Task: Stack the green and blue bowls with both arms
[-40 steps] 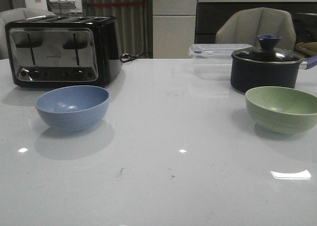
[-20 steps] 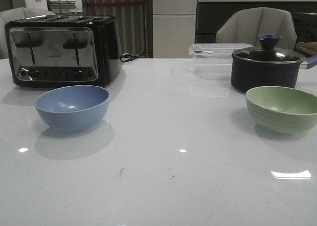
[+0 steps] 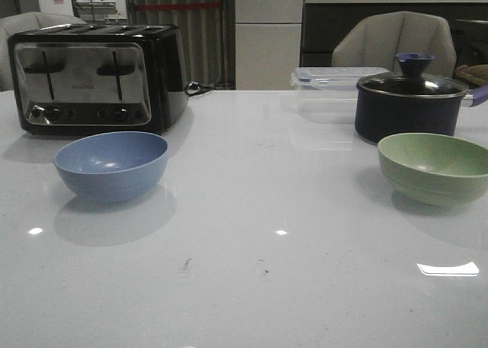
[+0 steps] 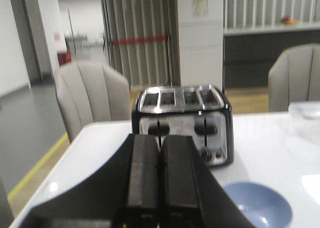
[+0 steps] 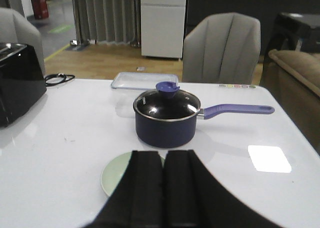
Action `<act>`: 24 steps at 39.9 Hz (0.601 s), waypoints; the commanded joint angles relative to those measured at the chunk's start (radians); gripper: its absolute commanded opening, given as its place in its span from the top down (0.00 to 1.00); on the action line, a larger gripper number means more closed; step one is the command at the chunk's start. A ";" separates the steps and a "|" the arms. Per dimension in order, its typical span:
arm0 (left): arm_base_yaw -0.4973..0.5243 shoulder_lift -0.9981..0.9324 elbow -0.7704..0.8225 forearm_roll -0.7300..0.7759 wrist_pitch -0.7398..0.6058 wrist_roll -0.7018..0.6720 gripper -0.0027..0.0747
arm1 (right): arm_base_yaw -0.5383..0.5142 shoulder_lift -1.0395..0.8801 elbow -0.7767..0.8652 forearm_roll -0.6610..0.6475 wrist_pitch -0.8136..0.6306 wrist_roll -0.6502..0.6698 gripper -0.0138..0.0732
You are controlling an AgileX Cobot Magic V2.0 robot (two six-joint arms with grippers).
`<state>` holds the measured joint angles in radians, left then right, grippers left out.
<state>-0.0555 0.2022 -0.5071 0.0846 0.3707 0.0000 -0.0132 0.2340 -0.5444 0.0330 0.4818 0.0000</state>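
Observation:
The dusty blue bowl [image 3: 111, 163] stands upright on the left of the white table, in front of the toaster. It also shows in the left wrist view [image 4: 257, 204], beside my left gripper [image 4: 159, 138], which is shut and empty above the table's left part. The pale green bowl [image 3: 435, 167] stands upright at the right, in front of the navy pot. In the right wrist view the green bowl [image 5: 116, 174] is partly hidden behind my right gripper [image 5: 164, 153], which is shut and empty above it. Neither arm shows in the front view.
A black and silver toaster [image 3: 95, 75] stands at the back left. A dark navy lidded pot [image 3: 410, 100] with a purple handle [image 5: 237, 109] stands behind the green bowl. A clear lidded container [image 3: 333, 79] lies beside the pot. Chairs stand beyond the far edge.

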 commanded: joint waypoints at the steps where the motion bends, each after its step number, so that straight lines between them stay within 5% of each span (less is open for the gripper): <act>1: -0.004 0.094 -0.090 -0.010 0.036 0.000 0.85 | -0.002 0.114 -0.112 -0.009 0.011 0.000 0.78; 12: -0.004 0.242 -0.104 -0.015 0.208 0.000 0.85 | -0.002 0.323 -0.143 -0.009 0.054 0.000 0.78; 24: -0.004 0.321 -0.102 -0.018 0.174 0.000 0.85 | -0.002 0.470 -0.143 -0.010 0.094 0.000 0.76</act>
<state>-0.0555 0.5000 -0.5739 0.0733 0.6284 0.0000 -0.0132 0.6662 -0.6580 0.0330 0.6264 0.0000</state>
